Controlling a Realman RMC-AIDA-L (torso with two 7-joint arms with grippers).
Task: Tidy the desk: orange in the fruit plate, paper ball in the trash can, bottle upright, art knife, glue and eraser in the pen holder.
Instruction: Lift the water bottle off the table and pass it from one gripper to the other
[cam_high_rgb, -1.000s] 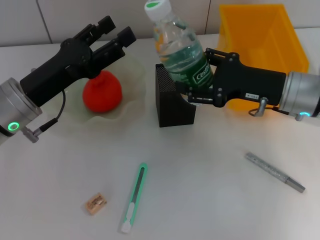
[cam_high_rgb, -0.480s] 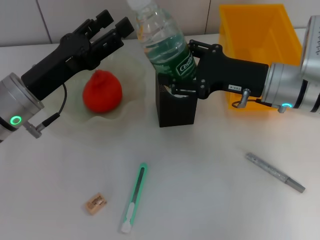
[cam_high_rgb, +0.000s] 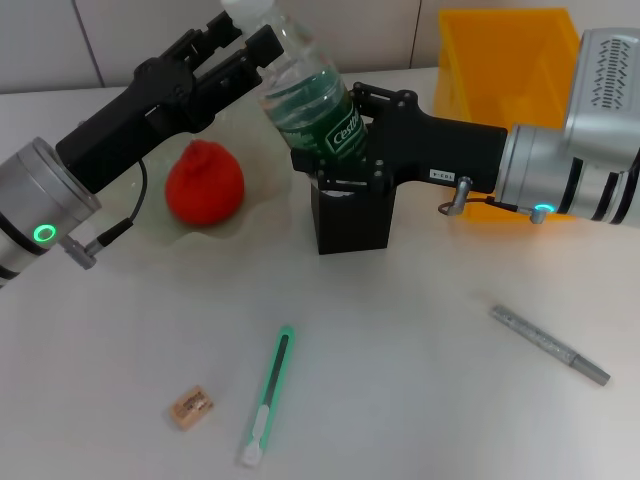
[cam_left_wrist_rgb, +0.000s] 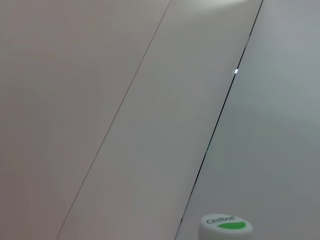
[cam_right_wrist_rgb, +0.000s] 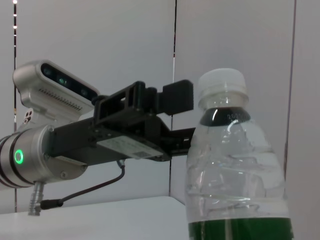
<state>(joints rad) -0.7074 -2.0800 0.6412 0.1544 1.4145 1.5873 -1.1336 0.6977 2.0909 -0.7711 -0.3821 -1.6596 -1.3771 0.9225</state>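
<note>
right claw (cam_high_rgb: 335, 150) clamped on the tilted bottle (cam_high_rgb: 305, 95) over the pen holder (cam_high_rgb: 352, 220) — left claw (cam_high_rgb: 243, 40) wide beside its cap

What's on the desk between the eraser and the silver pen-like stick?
Only the green art knife, lying just beside the eraser; from there to the silver stick the desk is bare, as the head view shows.

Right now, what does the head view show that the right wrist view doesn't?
Only the head view shows the desk items: the orange on the fruit plate, pen holder, art knife, eraser, and the right gripper shut on the bottle. Only the right wrist view shows the bottle's cap fully. Both show the bottle and left gripper.
</note>
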